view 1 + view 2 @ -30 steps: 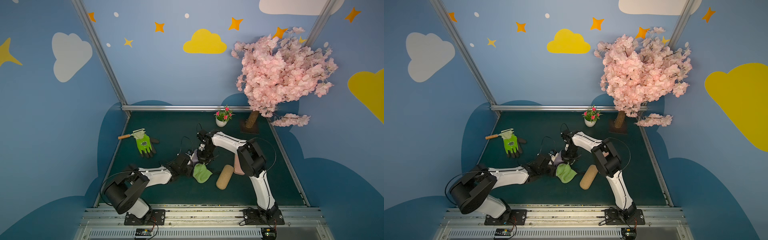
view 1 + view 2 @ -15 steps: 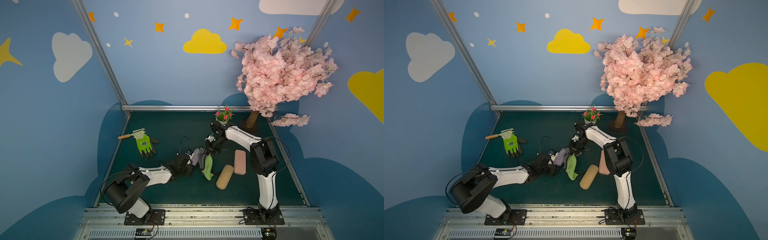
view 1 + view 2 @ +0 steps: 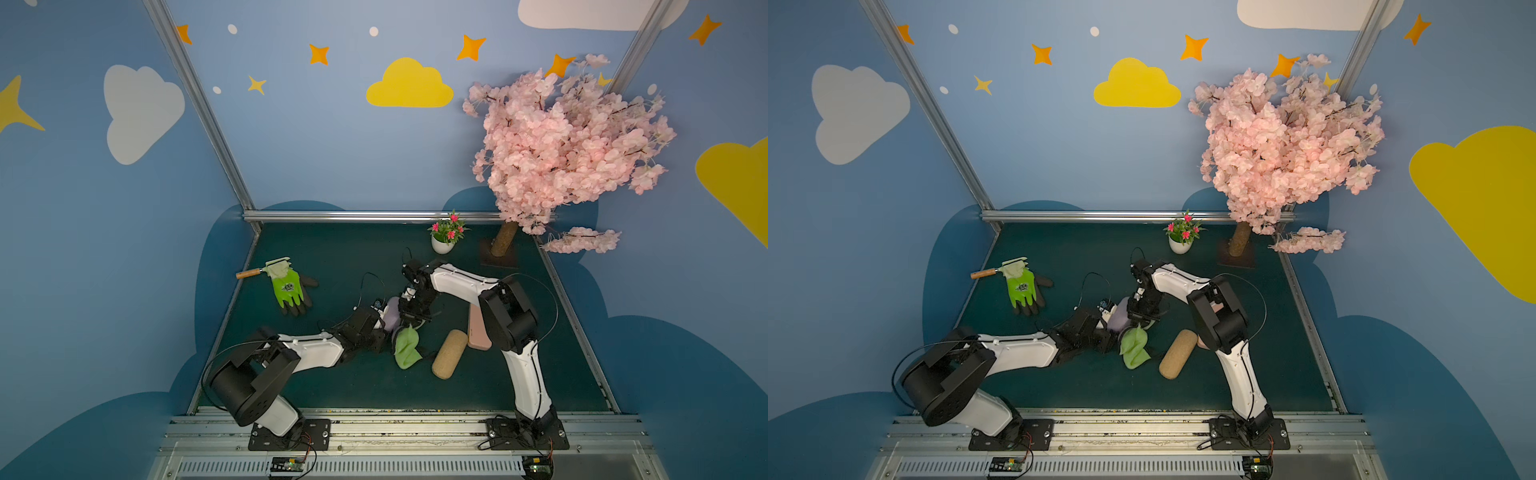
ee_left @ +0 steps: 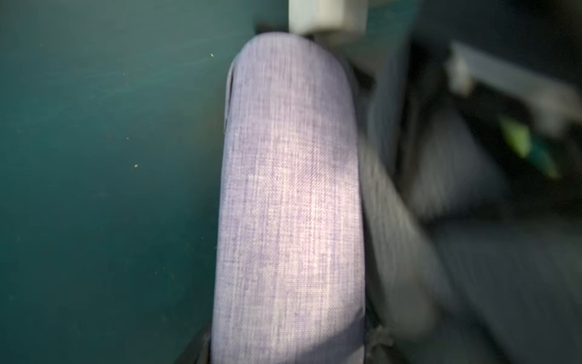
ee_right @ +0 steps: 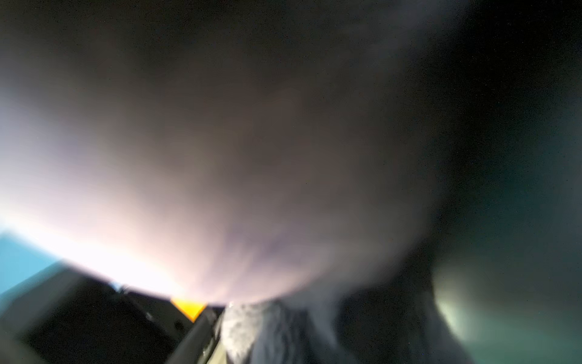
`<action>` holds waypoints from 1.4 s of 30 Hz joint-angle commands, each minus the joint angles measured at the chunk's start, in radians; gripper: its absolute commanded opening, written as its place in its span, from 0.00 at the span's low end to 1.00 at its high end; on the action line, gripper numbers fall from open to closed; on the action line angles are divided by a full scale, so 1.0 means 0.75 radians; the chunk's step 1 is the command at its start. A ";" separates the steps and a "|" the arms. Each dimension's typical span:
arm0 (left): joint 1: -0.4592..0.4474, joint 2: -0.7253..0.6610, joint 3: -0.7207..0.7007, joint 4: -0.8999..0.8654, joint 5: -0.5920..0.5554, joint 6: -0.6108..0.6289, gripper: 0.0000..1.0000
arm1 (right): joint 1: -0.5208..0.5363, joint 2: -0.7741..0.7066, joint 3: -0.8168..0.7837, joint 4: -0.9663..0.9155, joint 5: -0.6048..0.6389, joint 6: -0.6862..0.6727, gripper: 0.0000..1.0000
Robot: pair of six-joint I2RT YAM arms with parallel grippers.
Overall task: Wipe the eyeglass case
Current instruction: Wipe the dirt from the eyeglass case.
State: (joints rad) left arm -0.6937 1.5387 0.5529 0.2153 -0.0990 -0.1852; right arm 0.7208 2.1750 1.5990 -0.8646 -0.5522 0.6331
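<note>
Now green cloth (image 3: 405, 352) has swung back beside lavender case (image 3: 391, 314).

Both top views: soft even light, sharp throughout, wide-angle distortion at edges. Left wrist view: eyeglass case (image 4: 289, 195) in focus, right half of frame smeared. Right wrist view: mostly defocused, white glare lower left.
</note>
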 commanded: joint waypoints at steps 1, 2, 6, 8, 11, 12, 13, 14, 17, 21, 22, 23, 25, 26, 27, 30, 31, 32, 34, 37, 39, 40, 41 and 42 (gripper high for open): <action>-0.005 0.071 -0.019 -0.087 0.060 0.030 0.03 | 0.124 -0.081 -0.071 0.052 -0.451 -0.004 0.00; -0.005 0.067 -0.021 -0.085 0.060 0.031 0.03 | 0.120 -0.106 -0.068 0.052 -0.471 -0.005 0.00; -0.005 0.065 -0.021 -0.086 0.065 0.033 0.03 | -0.033 -0.179 0.056 -0.051 -0.365 -0.063 0.00; -0.006 0.061 -0.025 -0.083 0.067 0.034 0.03 | -0.123 -0.171 0.185 -0.146 -0.239 -0.102 0.00; -0.005 0.050 -0.028 -0.085 0.071 0.034 0.03 | -0.175 -0.126 0.322 -0.179 -0.086 -0.092 0.00; -0.006 0.044 -0.033 -0.082 0.074 0.034 0.03 | -0.167 -0.099 0.349 -0.171 -0.062 -0.076 0.00; -0.006 0.038 -0.041 -0.074 0.074 0.035 0.03 | -0.154 -0.068 0.348 -0.138 -0.079 -0.040 0.00; -0.006 0.031 -0.045 -0.068 0.074 0.034 0.03 | -0.136 -0.040 0.336 -0.093 -0.111 -0.007 0.00; -0.006 0.024 -0.052 -0.058 0.077 0.033 0.03 | -0.074 0.063 0.276 0.049 -0.172 0.103 0.00; -0.006 0.031 -0.045 -0.068 0.073 0.034 0.03 | -0.055 0.158 0.201 0.014 -0.119 0.044 0.00; -0.006 0.031 -0.046 -0.066 0.076 0.034 0.03 | -0.061 0.161 0.180 -0.044 -0.070 -0.018 0.00; -0.004 0.032 -0.046 -0.065 0.078 0.034 0.03 | -0.072 0.169 0.178 -0.121 -0.009 -0.078 0.00; -0.004 0.035 -0.044 -0.064 0.082 0.034 0.03 | -0.125 0.186 0.189 -0.282 0.254 -0.185 0.00; -0.004 0.035 -0.043 -0.062 0.087 0.036 0.03 | -0.152 0.186 0.198 -0.330 0.366 -0.215 0.00; -0.004 0.035 -0.045 -0.062 0.088 0.039 0.03 | -0.171 0.183 0.227 -0.378 0.513 -0.245 0.00; -0.003 0.022 -0.052 -0.058 0.089 0.038 0.03 | -0.160 0.144 0.357 -0.476 0.718 -0.298 0.00; -0.004 0.020 -0.053 -0.058 0.089 0.040 0.03 | -0.144 0.124 0.389 -0.479 0.700 -0.309 0.00; -0.004 0.019 -0.054 -0.058 0.090 0.040 0.03 | -0.117 0.091 0.421 -0.472 0.654 -0.323 0.00; -0.003 0.015 -0.052 -0.061 0.095 0.040 0.03 | -0.054 0.044 0.465 -0.436 0.489 -0.338 0.00; -0.004 0.007 -0.049 -0.066 0.101 0.045 0.03 | 0.000 0.026 0.432 -0.273 0.031 -0.250 0.00; -0.004 -0.009 -0.055 -0.061 0.109 0.049 0.03 | 0.004 0.037 0.286 -0.010 -0.291 -0.097 0.00; -0.003 -0.019 -0.061 -0.055 0.116 0.052 0.03 | 0.003 0.049 0.219 0.110 -0.380 -0.024 0.00; -0.005 -0.031 -0.067 -0.049 0.128 0.060 0.03 | -0.004 0.072 0.161 0.200 -0.442 0.037 0.00; -0.006 -0.050 -0.070 -0.049 0.139 0.066 0.03 | -0.015 0.092 0.113 0.264 -0.490 0.074 0.00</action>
State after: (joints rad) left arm -0.6937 1.5265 0.5297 0.2451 -0.0452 -0.1707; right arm 0.7246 2.2105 1.7775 -0.8738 -0.6529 0.5457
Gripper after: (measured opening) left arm 0.599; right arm 0.109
